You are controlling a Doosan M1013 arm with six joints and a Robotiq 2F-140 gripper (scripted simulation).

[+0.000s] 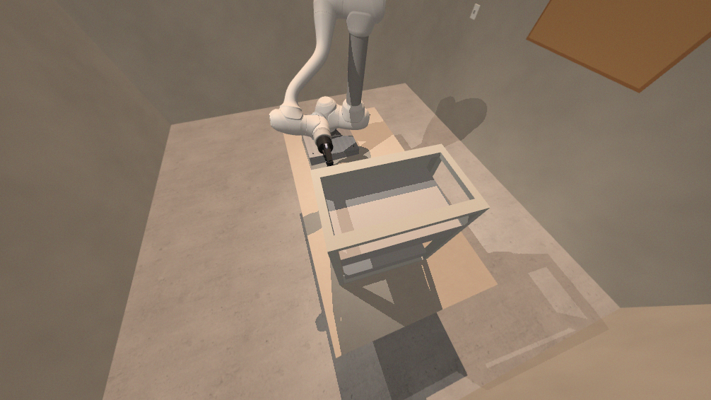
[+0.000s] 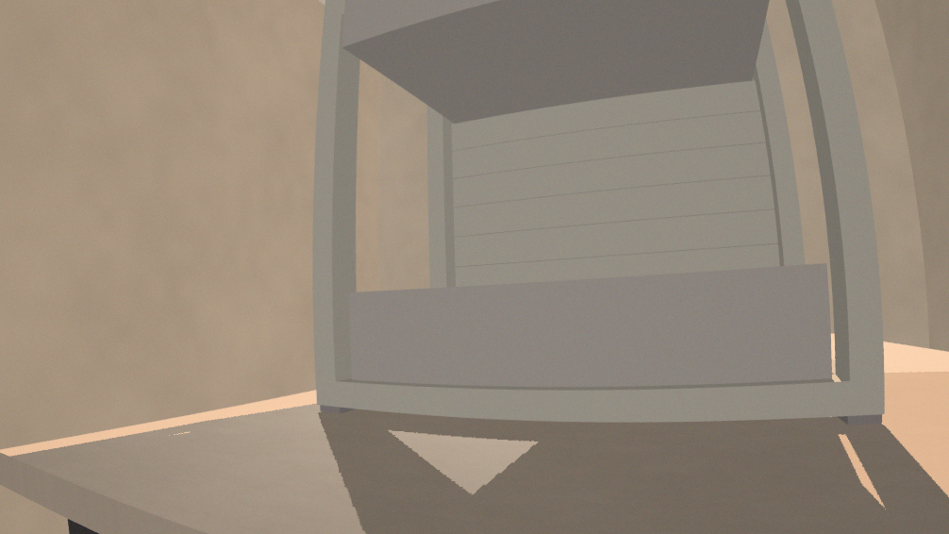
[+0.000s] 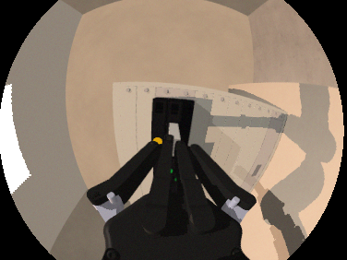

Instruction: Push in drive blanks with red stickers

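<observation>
The beige open-frame rack [image 1: 397, 198] stands upright on the tan table; the exterior view shows it from its far side [image 2: 584, 219]. In the wrist view, its pale riveted front face [image 3: 234, 135] carries a black column of drive blanks [image 3: 175, 118]. My gripper [image 1: 328, 157] is shut with nothing between the fingers, and the fingertips [image 3: 175, 144] point at the black column, close to it or touching. A yellow sticker [image 3: 158, 140] shows just left of the fingers and a green one [image 3: 170, 171] shows between them. No red sticker is in view; the fingers hide part of the column.
The arm's base plate [image 1: 330, 146] lies on the table just behind the rack. A grey panel [image 2: 591, 328] fills the rack's lower far side. The table's edges [image 1: 318, 278] lie close to the rack on both sides. Walls enclose the room.
</observation>
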